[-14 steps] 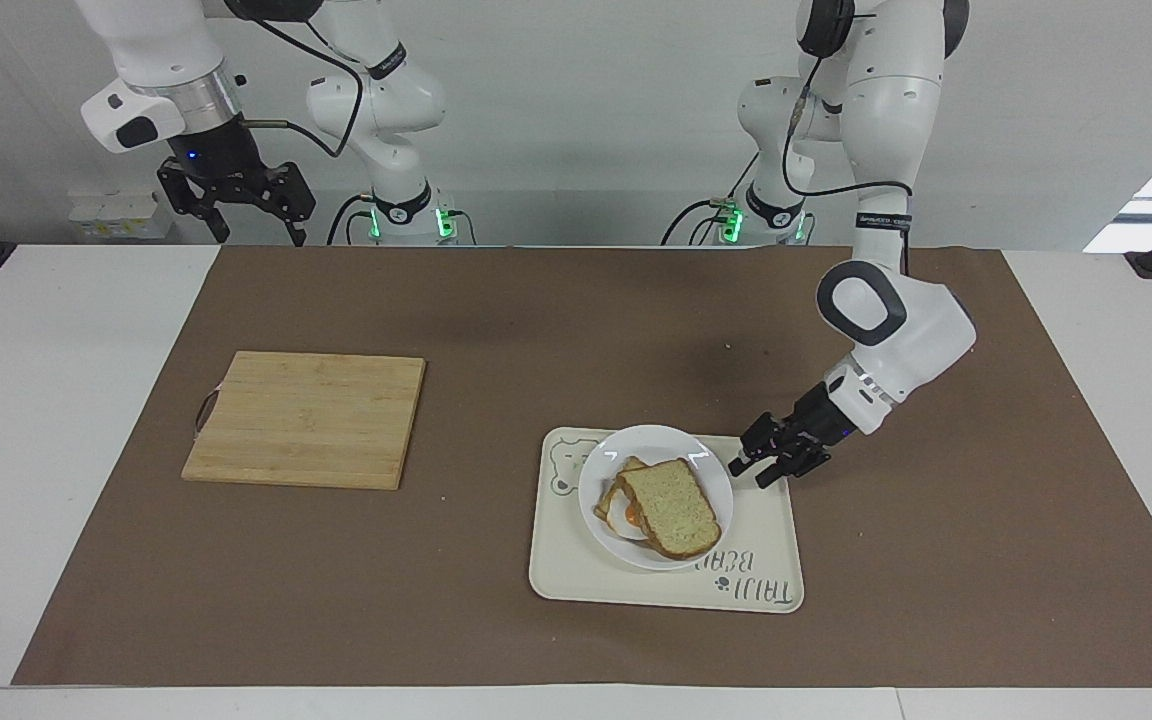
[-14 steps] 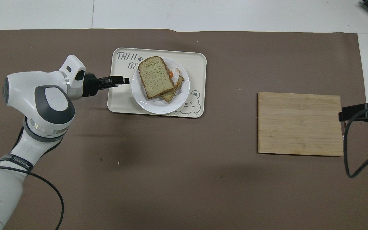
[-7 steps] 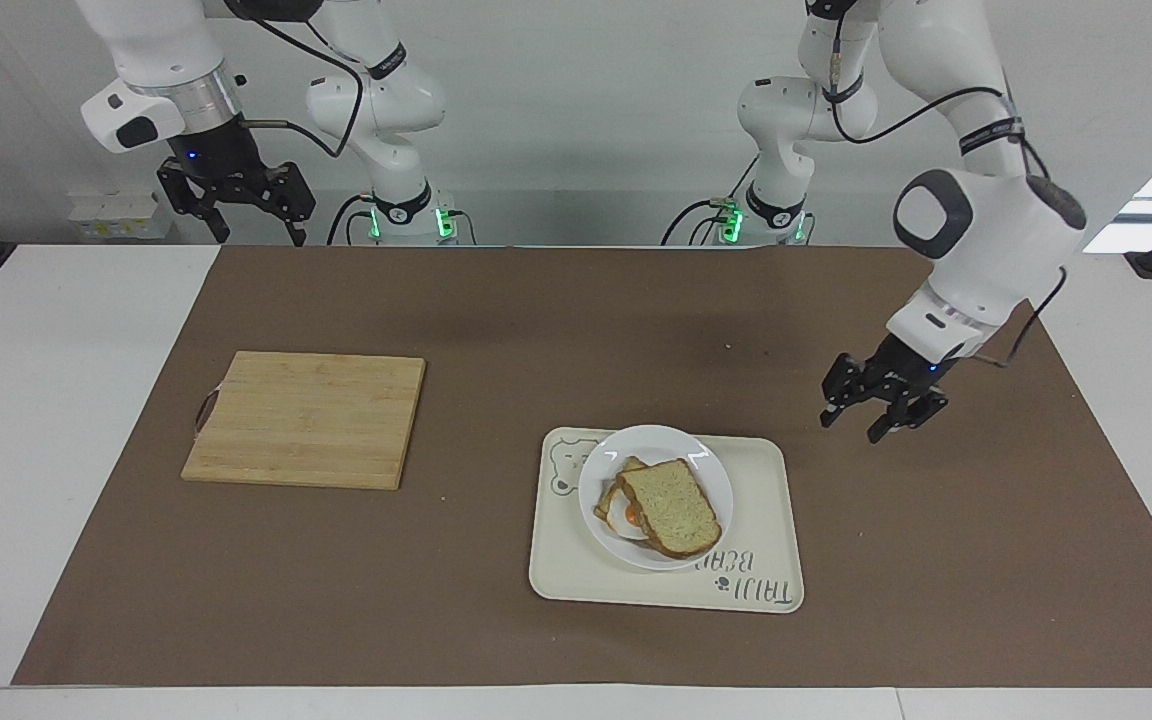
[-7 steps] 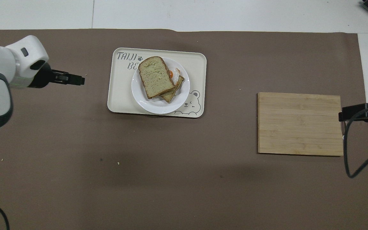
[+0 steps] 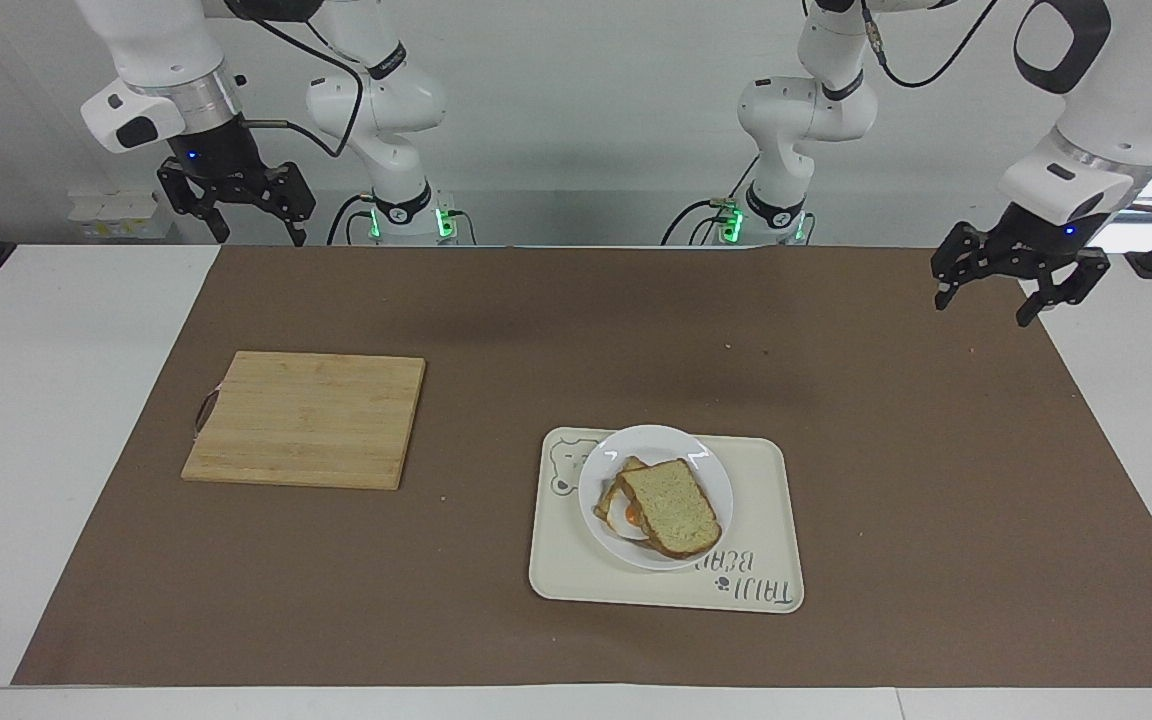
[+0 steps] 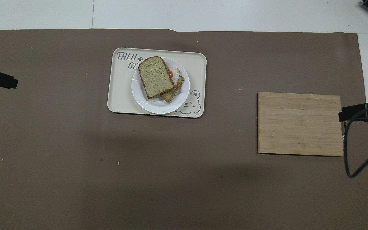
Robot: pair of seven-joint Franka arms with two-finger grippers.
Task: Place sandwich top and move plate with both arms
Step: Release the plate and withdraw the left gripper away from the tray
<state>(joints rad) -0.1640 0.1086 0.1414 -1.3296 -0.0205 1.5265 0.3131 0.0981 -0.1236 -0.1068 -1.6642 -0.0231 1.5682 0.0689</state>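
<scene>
A cream tray (image 6: 196, 64) carries dark lettering in one corner: "TAIJI" followed by a small paw print, and beneath it a second word starting "BE", the rest hidden under a white plate (image 6: 139, 95). No other writing can be read anywhere.

My sandwich top (image 5: 671, 508), a pale speckled slice with brown crust, lies flat and slightly askew on the egg-bearing slice (image 5: 618, 497), with egg showing at 1 side. Both sit on the small round white plate (image 5: 656, 441), which rests on the cream tray (image 5: 766, 530).
</scene>
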